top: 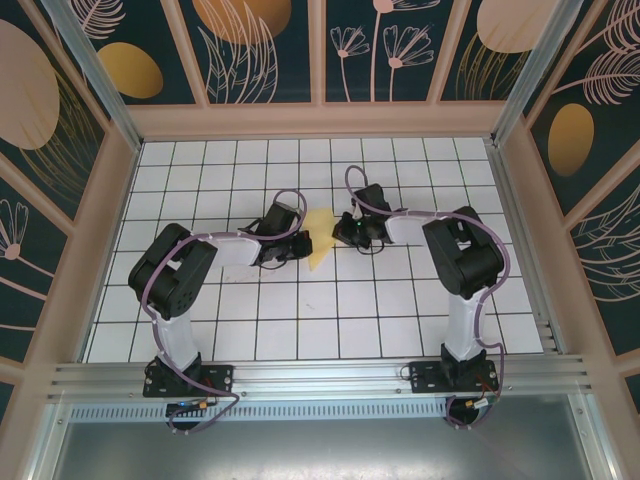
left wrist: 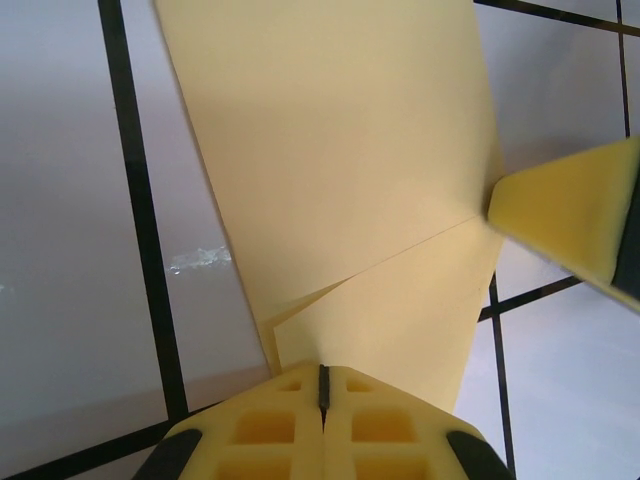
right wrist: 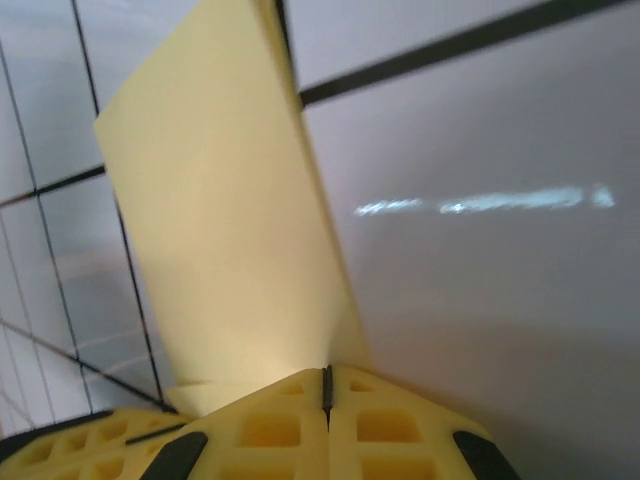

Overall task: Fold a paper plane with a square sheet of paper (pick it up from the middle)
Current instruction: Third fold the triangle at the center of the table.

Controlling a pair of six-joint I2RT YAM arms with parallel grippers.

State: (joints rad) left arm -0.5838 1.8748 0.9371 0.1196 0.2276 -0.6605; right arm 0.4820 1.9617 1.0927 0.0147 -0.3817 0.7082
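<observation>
Frame centre on table (top: 300, 330): left gripper (top: 297, 243) and right gripper (top: 345, 233) jaws both clenched on partly folded yellow paper (top: 320, 245).

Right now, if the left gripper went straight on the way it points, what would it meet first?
The left gripper, shut, would push into the yellow paper it pinches; beyond lies the tiled table, probably.

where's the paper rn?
Top view: the paper is at mid-table between the two arms, with the left gripper shut on its left side and the right gripper shut on its right.
</observation>
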